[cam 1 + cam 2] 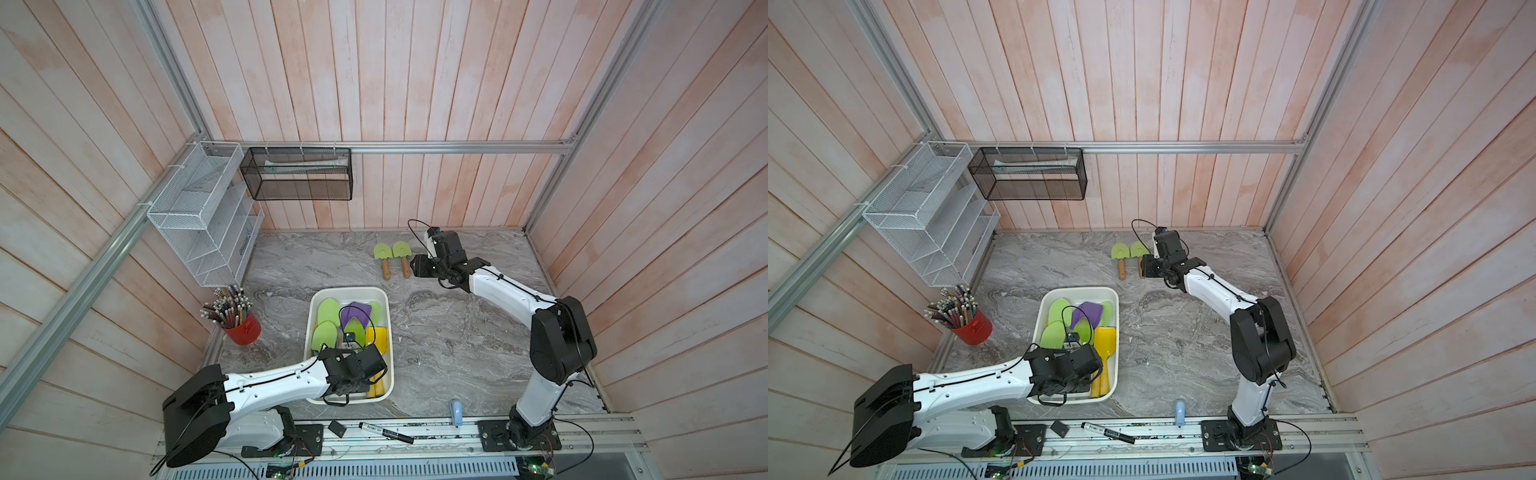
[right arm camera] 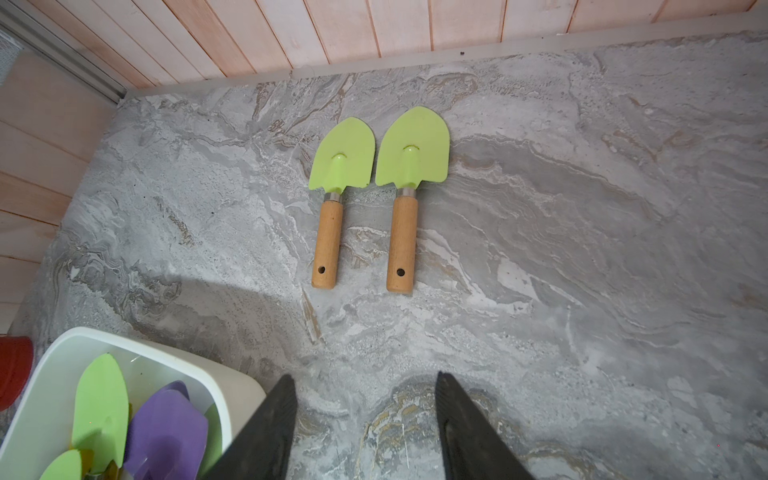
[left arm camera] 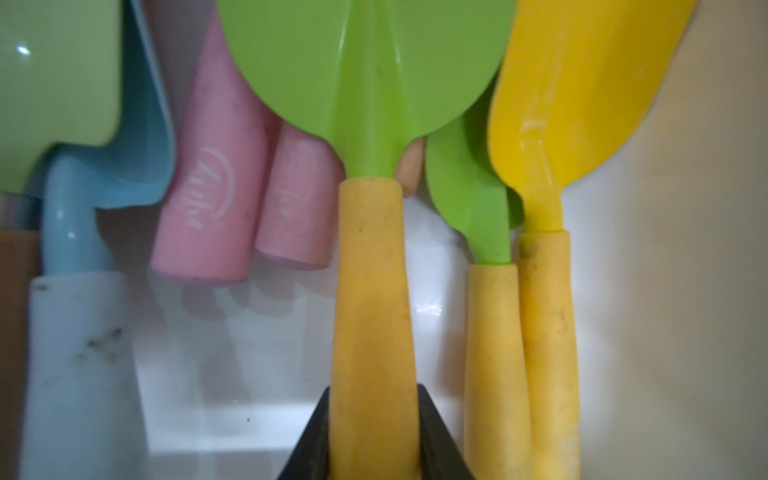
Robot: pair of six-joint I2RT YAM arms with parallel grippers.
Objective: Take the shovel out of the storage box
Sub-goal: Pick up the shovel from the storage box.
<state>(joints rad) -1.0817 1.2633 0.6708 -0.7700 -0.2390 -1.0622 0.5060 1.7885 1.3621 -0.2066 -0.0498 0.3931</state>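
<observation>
The grey desk [image 1: 449, 332] lies bare to the right of the storage box [image 1: 351, 289]. The box sits at lower centre in both top views, its long side running up the frame. Inside it the shovel [image 3: 365, 75] lies lengthwise, green blade toward the frame's top. The left hand [image 3: 374, 432] is clenched on its yellow handle. A yellow shovel [image 3: 582, 83] lies close alongside it, with pink handles [image 3: 208, 187] on its other side. The right hand [image 2: 365, 378] hangs released over bare desk, just right of two wooden-handled shovels [image 1: 392, 251]. A red pencil cup [image 1: 245, 328] stands left of the box.
</observation>
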